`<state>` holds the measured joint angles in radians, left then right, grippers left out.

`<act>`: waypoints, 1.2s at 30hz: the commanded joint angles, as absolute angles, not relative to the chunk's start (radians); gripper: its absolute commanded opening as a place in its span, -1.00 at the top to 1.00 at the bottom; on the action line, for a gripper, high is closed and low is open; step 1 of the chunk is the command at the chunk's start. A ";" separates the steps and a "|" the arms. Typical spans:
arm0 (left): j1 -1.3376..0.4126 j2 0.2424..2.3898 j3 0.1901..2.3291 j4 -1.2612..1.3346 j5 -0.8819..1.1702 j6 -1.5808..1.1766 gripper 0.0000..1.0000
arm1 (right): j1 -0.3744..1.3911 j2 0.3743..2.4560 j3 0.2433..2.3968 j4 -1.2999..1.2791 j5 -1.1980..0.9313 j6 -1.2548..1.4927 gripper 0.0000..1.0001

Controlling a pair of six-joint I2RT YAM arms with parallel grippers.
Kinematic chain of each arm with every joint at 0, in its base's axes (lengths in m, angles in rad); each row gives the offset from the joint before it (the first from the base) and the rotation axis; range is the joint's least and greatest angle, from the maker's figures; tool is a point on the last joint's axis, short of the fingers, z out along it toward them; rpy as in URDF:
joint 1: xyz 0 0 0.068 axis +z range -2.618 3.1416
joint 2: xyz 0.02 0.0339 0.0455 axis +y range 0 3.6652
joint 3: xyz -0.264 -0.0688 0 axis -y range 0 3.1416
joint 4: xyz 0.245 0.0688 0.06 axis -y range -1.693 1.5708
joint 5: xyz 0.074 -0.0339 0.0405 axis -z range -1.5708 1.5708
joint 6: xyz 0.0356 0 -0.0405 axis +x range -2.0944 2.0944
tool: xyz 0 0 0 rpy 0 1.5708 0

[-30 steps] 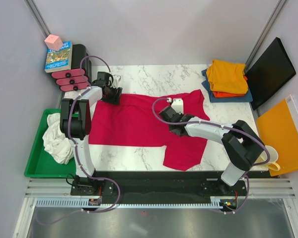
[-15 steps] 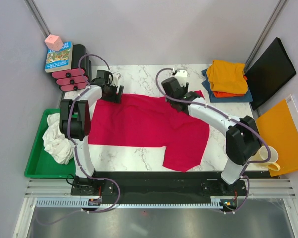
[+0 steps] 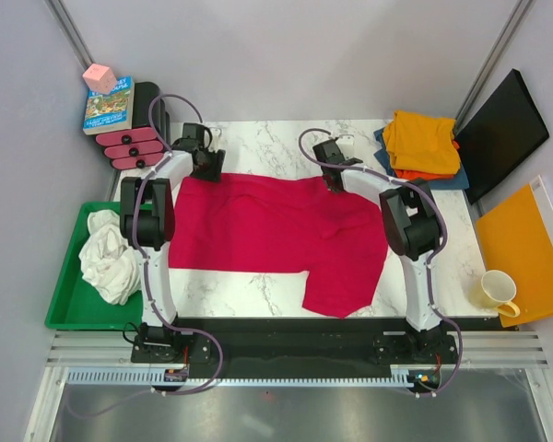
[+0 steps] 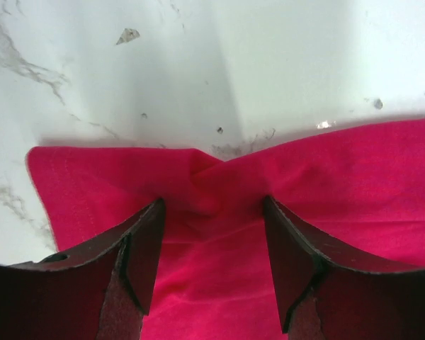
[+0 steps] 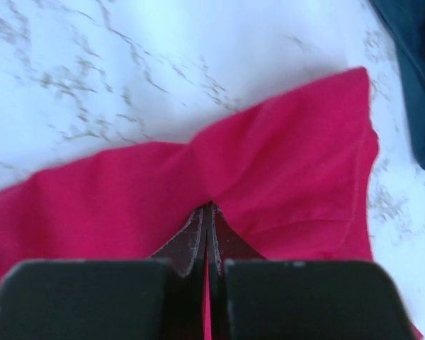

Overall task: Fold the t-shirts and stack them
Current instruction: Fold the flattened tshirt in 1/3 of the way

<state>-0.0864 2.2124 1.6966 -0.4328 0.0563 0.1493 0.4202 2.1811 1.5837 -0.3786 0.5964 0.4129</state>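
The right tool (image 5: 207, 212) had swung to the far edge of the crimson t-shirt (image 3: 258, 230), clamped tight on its cloth; the left tool (image 4: 212, 205) stood part-open astride the far-left corner, the shirt spread across the worktop (image 3: 267, 143).

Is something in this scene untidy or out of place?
Yes: the white t-shirt lies crumpled in the green tray at the left, while the stacked shirts sit folded at the far right corner.
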 commanded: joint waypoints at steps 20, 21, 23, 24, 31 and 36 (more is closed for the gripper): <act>-0.023 2.448 2.020 -0.653 -0.008 0.106 -0.43 | 0.287 2.393 1.834 -0.483 0.494 0.433 1.00; -0.023 2.445 2.019 -0.655 -0.005 0.106 -0.44 | 0.288 2.398 1.844 -0.485 0.492 0.427 1.00; -0.023 2.434 2.010 -0.655 0.024 0.110 -0.48 | 0.288 2.396 1.859 -0.483 0.479 0.422 1.00; -0.023 2.412 2.005 -0.653 0.056 0.112 -0.50 | 0.290 2.388 1.858 -0.462 0.473 0.420 1.00; -0.023 2.134 1.789 -0.500 0.189 0.066 -0.72 | 0.327 2.133 1.750 -0.333 0.429 0.411 0.14; -0.023 2.001 1.674 -0.489 0.251 0.052 -0.72 | 0.371 1.984 1.651 -0.380 0.482 0.420 -0.08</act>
